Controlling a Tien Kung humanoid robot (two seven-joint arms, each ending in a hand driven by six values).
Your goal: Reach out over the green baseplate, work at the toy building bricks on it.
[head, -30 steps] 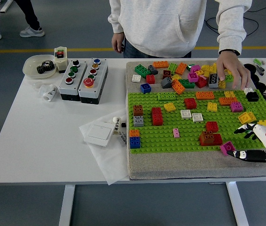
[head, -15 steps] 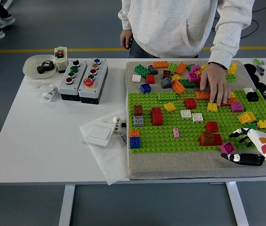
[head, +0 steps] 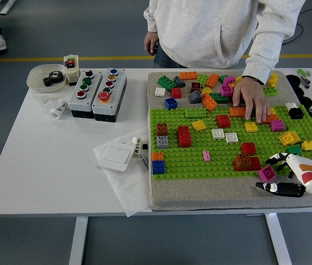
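Currently the right hand (head: 280, 174), a black-fingered hand on a white and orange forearm, sits at the near right corner of the green studded plastic baseplate (head: 200, 163). Its fingers are spread and hold nothing. The thumb lies flat on the grey felt mat (head: 211, 196) under the baseplate, and the upper fingers arch above the small magenta toy brick (head: 267, 174) at the baseplate's near edge.

Judged step: closing on the magenta brick.
- Bring thumb and fingers onto opposite side faces of the brick, not onto its studs.
- Keep the fingers off the dark red double brick (head: 247, 162) just beside it, toward the far side and the left.
- If the brick is seated on studs, it likely needs a straight upward pull; a sideways tug may shift the baseplate on the mat.
- Stay clear of the person's hand (head: 251, 100), which rests on the orange flat bricks (head: 237, 112) near the far right part of the baseplate.

Limits of view:
- Contact between fingertips and the magenta brick cannot be confirmed.
- Whether that brick is pressed onto studs or loose is not discernible.
- The right forearm is cut off at the picture's right side.
- The left arm does not appear.
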